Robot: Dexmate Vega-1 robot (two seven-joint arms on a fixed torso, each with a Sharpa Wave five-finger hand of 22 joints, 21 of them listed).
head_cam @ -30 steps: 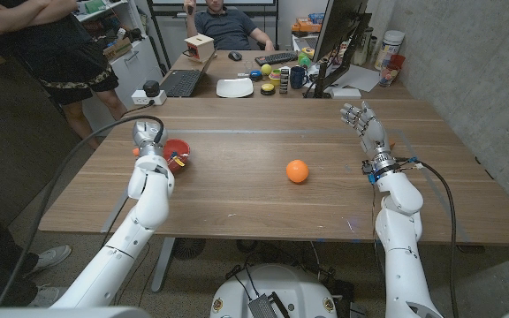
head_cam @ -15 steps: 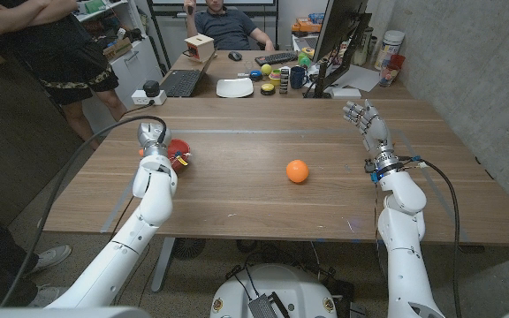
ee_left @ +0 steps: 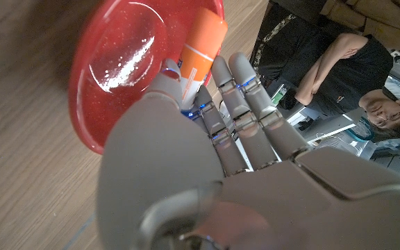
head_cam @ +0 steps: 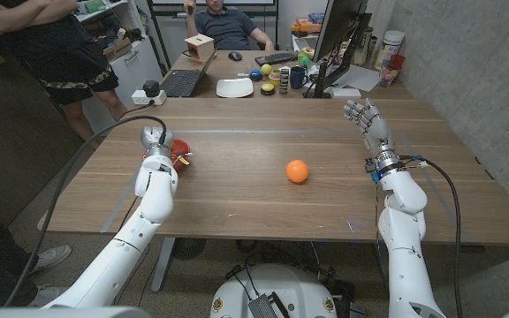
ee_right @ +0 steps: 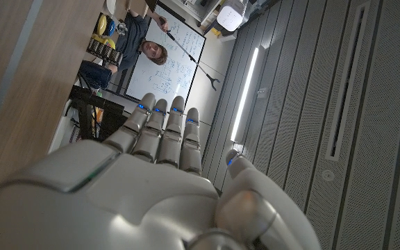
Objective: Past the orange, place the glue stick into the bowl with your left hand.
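Your left robot hand [ee_left: 207,139] pinches the glue stick [ee_left: 201,47] just over the red bowl [ee_left: 127,66], the stick's long axis slanting across the near rim toward the basin. You are already beyond the orange [head_cam: 298,170]; your right robot hand [head_cam: 366,122] waits, fingers apart, holding nothing.

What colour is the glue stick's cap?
Orange; the glue stick shows best in the left wrist view, held by the left hand.
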